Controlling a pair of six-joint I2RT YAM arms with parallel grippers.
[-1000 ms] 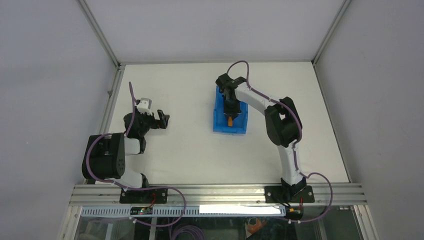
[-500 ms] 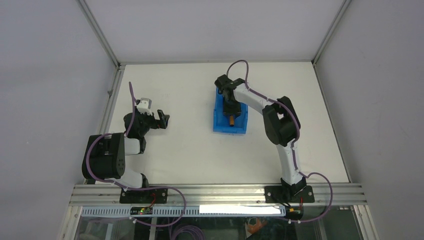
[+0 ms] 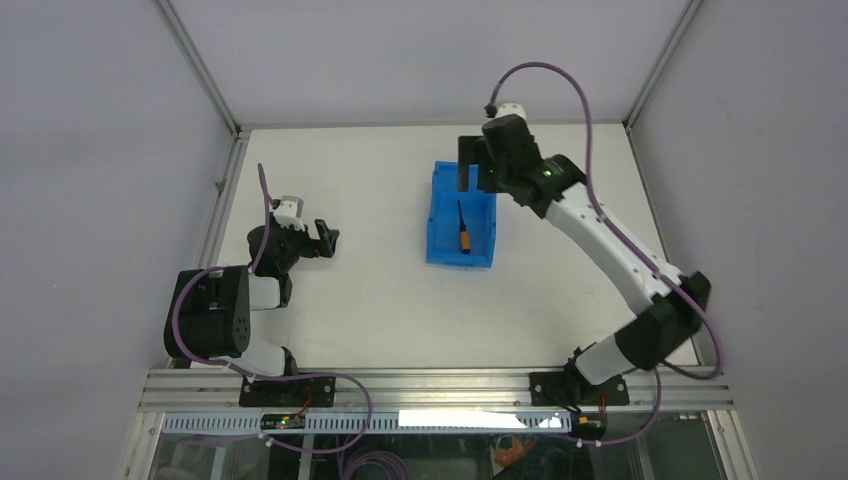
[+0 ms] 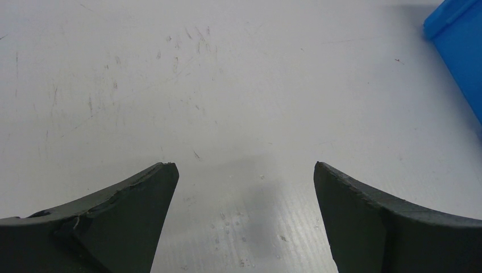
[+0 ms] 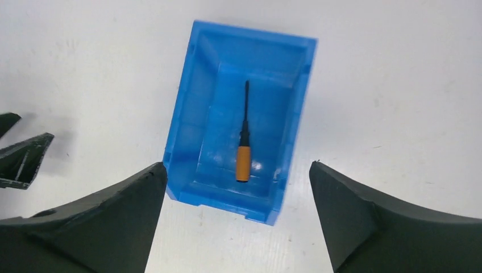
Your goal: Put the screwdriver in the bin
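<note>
Bench: white top, scuffed in the left wrist view.

Right arm: base at the near edge toward the right corner; stretched diagonally toward the far edge, ending over the middle of the bench's width.

Left arm: folded up close to its base by the near-left corner; wrist points toward the middle of the bench.

Bin: blue, sits flat in the far half of the bench, about midway between the left and right edges; long side runs near-to-far; from the right wrist its walls show on all four sides; one corner shows at the top right of the left wrist view, well apart from that gripper.

Right gripper: raised above the far end of the bin, not touching it; jaws spread wide, nothing gripped; in its own camera both fingers frame the bin from above.

Left gripper: near the left edge, about halfway between the near and far edges; jaws wide apart, nothing in them; own camera shows bare bench and a faint shadow between the fingers.

Screwdriver: inside the bin, lying flat on the floor; orange handle toward the near wall, black shaft toward the far wall, roughly along the bin's long side; right wrist view shows it clear of both side walls; nothing touching it.
</note>
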